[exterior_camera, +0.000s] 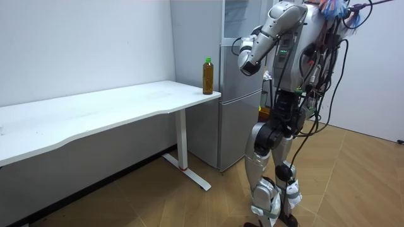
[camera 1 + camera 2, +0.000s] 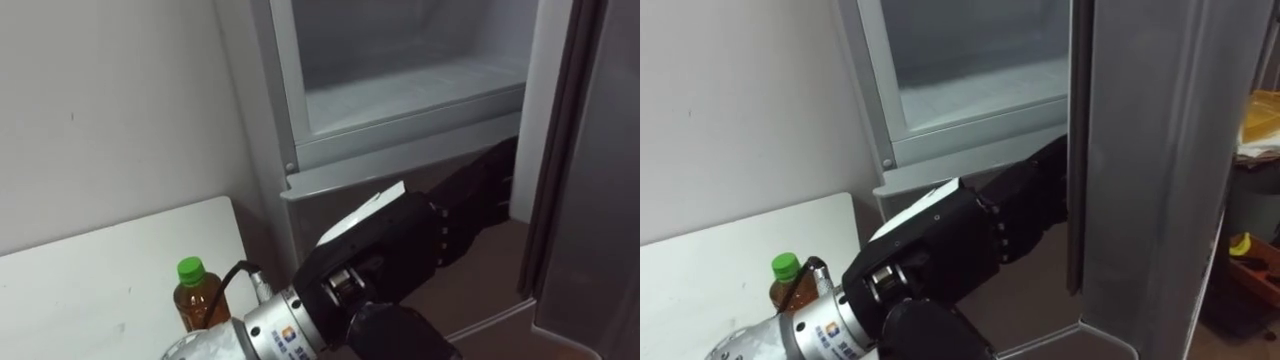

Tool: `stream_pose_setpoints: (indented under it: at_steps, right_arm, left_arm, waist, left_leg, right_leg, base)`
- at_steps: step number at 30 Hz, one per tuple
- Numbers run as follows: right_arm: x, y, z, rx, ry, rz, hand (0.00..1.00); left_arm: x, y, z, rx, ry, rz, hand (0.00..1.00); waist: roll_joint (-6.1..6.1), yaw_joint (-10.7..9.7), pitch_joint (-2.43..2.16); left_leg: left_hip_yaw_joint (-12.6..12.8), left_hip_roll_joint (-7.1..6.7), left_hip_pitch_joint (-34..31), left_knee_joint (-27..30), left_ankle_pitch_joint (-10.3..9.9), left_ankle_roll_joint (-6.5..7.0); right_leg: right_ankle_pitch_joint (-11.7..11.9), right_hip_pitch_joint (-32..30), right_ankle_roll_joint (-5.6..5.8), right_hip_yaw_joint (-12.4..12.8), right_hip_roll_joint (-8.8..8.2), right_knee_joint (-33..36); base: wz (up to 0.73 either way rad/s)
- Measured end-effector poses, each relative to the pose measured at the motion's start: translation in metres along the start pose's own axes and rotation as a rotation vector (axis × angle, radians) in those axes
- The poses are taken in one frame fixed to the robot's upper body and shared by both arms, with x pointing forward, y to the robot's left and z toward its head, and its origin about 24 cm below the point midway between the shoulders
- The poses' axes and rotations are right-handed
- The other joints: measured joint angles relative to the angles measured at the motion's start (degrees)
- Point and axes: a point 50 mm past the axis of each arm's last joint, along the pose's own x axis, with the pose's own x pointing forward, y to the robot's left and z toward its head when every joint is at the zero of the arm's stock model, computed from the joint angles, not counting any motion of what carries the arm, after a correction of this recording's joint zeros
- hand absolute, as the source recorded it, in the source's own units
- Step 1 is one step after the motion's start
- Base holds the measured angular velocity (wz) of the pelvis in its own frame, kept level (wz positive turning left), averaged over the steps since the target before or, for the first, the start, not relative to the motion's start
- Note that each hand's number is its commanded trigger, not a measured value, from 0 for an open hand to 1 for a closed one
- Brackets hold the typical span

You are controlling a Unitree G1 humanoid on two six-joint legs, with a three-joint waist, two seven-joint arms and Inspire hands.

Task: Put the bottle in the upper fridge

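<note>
A brown bottle point(image 2: 200, 295) with a green cap stands upright on the corner of the white table point(image 2: 100, 280), right beside the fridge; the room view shows the bottle point(image 1: 207, 75) too. The upper fridge compartment point(image 2: 400, 90) is open, with a bare white shelf inside. Its grey door point(image 2: 1160, 180) stands swung out at the right. My left hand point(image 2: 400, 250) is raised to the right of the bottle and apart from it. Its straight fingers point(image 2: 480, 185) reach to the door's inner edge, and the tips are hidden behind it. It holds nothing.
I stand facing the grey fridge point(image 1: 237, 126), with the long white table point(image 1: 126, 101) on my left against the wall. The lower fridge front point(image 2: 330, 190) is closed. Yellow clutter point(image 2: 1260, 110) lies past the open door. The wooden floor point(image 1: 189, 202) behind me is open.
</note>
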Motion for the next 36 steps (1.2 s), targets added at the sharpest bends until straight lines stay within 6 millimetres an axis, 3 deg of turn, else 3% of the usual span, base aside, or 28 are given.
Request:
stream_pose_setpoints:
  at_steps: [36]
  right_arm:
    - [-0.001,-0.002,-0.002,0.073,-0.013,-0.002,0.0]
  left_arm:
    - [0.006,-0.013,-0.008,-0.061,0.003,-0.074,0.0]
  waist:
    - [-0.13,-0.21,0.41]
  left_leg:
    - [3.24,0.87,0.27,-0.21,-0.04,-0.03]
  right_leg:
    - [0.17,-1.45,-0.27,3.39,0.45,0.12]
  base:
    - [-0.04]
